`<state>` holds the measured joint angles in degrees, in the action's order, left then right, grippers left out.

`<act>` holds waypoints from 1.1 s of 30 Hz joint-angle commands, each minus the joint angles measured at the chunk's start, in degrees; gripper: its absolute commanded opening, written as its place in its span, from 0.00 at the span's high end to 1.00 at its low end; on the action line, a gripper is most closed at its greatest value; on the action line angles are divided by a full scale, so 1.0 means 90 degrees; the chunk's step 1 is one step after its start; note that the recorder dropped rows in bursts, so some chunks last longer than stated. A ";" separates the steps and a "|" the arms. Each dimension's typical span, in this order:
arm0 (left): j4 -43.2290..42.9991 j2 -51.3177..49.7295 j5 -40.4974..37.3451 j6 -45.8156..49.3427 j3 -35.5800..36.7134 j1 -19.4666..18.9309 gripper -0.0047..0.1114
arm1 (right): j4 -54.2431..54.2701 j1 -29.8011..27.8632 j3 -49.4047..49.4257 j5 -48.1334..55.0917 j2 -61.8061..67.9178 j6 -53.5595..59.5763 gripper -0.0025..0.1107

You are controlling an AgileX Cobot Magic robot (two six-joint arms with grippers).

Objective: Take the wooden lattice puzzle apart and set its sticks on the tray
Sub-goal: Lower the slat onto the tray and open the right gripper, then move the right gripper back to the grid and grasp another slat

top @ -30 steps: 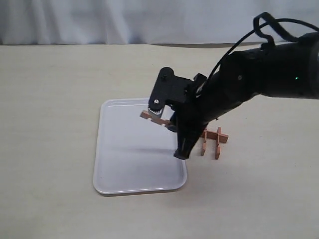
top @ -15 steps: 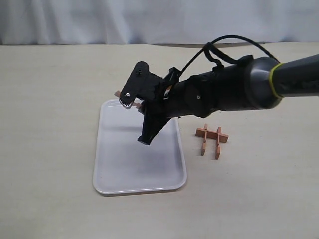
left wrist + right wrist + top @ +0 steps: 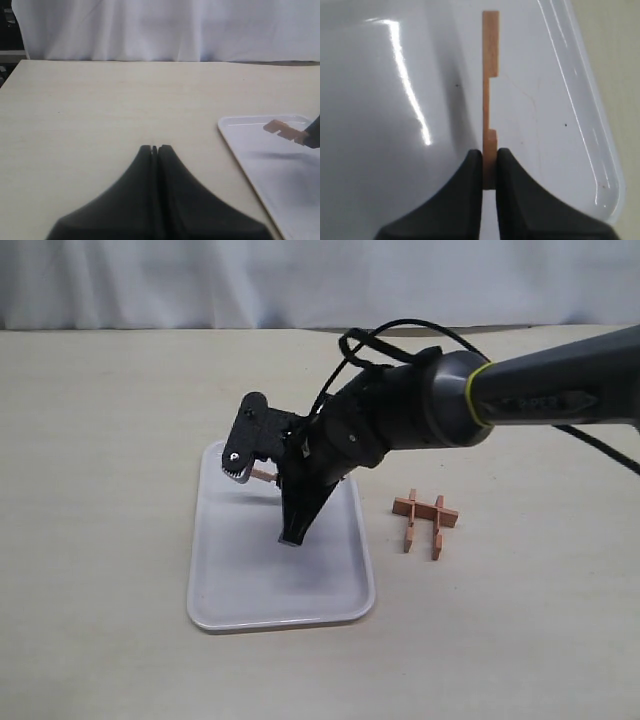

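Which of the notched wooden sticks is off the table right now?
The single stick pinched in the right claw, held above the tray. The other sticks lie interlocked on the table, apart from the tray.

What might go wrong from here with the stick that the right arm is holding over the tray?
1. The right gripper pinches the stick by one end only, so it may swivel or slip before release.
2. The stick seems to hang above the tray, near its low rim. If let go from there, it may bounce out.
3. The rest of the puzzle lies on the table close beside the tray, so the arm could knock it when reaching for it.
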<state>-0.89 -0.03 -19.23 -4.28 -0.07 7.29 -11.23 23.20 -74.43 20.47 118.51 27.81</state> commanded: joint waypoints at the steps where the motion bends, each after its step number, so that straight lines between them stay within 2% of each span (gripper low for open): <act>1: 0.0003 0.0003 0.0078 0.0014 0.0008 0.0017 0.96 | -0.1416 0.0324 -0.0031 0.0112 0.0016 -0.0960 0.91; 5: 0.0003 0.0003 0.0078 0.0014 0.0008 0.0017 0.96 | -0.2526 0.0401 -0.0031 0.0152 0.0048 -0.2098 0.72; 8: 0.0003 0.0003 0.0078 0.0014 0.0008 0.0017 0.96 | -0.2641 0.0400 -0.0031 0.0375 0.0027 -0.2355 0.53; 11: 0.0003 0.0003 0.0078 0.0014 0.0008 0.0017 0.96 | -0.2488 0.0451 -0.0031 0.0948 -0.0183 -0.2402 0.43; 15: 0.0003 0.0003 0.0078 0.0014 0.0008 0.0017 0.96 | -0.2257 0.0553 -0.0031 0.2017 -0.0729 -0.2272 0.45; 18: 0.0003 0.0003 0.0078 0.0014 0.0008 0.0017 0.96 | -0.1700 0.0389 -0.0031 0.2701 -0.1203 -0.1397 0.51; 23: 0.0003 0.0003 0.0078 0.0014 0.0008 0.0017 0.96 | -0.1132 -0.0575 -0.0019 0.3438 -0.1833 -0.0886 0.52; 27: 0.0003 0.0003 0.0078 0.0014 0.0008 0.0017 0.96 | -0.0068 -0.1735 0.0097 0.3688 -0.1918 -0.0060 0.52; 31: 0.0003 0.0003 0.0078 0.0014 0.0008 0.0017 0.96 | 0.0895 -0.2606 0.0723 0.3174 -0.1918 0.1134 0.52; 33: 0.0003 0.0003 0.0078 0.0014 0.0008 0.0017 0.96 | 0.1078 -0.2831 0.1112 0.2844 -0.1918 0.1752 0.52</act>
<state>-0.89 -0.03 -19.23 -4.28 -0.07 7.29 -5.48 0.40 -68.16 49.61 101.62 35.66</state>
